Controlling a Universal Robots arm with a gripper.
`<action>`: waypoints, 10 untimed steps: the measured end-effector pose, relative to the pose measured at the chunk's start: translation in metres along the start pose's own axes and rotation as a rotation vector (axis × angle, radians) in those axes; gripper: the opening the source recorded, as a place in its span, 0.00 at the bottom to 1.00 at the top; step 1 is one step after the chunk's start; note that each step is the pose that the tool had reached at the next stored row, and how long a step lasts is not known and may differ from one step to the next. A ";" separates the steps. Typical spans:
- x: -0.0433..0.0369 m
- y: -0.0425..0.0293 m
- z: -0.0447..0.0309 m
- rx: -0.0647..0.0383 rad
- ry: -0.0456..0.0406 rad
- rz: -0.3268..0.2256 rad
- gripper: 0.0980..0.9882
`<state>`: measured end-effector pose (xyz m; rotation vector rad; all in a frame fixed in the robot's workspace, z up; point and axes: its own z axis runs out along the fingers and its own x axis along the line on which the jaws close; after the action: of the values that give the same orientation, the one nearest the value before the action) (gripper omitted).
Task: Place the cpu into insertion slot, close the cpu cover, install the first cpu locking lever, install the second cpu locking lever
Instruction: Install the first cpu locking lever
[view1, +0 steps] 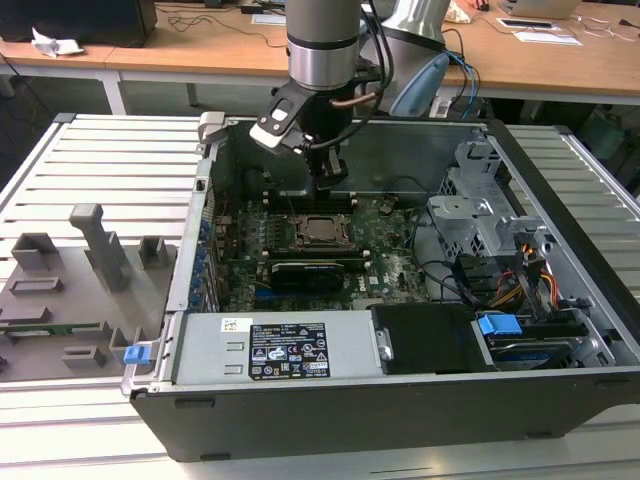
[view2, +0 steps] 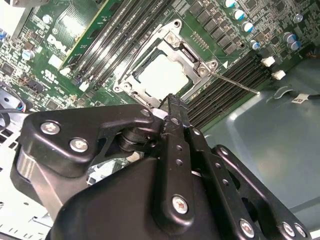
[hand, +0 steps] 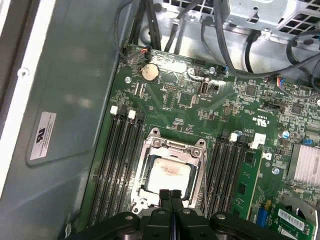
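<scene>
1. Pincer (hand: 170, 196) of black metal, fingers pressed shut on nothing, hangs just above the near edge of the socket; seen so in both wrist views.
2. Small square silver-grey cpu (hand: 170, 172) lies in the black insertion slot (hand: 145, 192); the thin silver frame-plate cpu cover (hand: 172, 146) lies shut around it.
3. In the second wrist view a thin steel lever rod (view2: 235, 83) slants out from the socket corner over the long black memory slots (view2: 225, 87).
4. Green circuit board (hand: 190, 105) spreads beyond; grey metal case wall (hand: 75, 100) beside it.

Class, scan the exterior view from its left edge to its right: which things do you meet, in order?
Tall grey post → silver chip → blue handle → orange cables.
</scene>
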<state>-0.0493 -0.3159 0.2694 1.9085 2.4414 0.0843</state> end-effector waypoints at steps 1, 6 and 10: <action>0.0000 0.0000 0.0000 0.000 0.0005 -0.008 0.01; 0.0000 0.0000 0.0000 0.000 0.0030 -0.045 0.01; 0.0000 0.0000 0.0000 0.000 0.0045 -0.066 0.01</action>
<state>-0.0493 -0.3159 0.2694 1.8281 2.5043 0.0865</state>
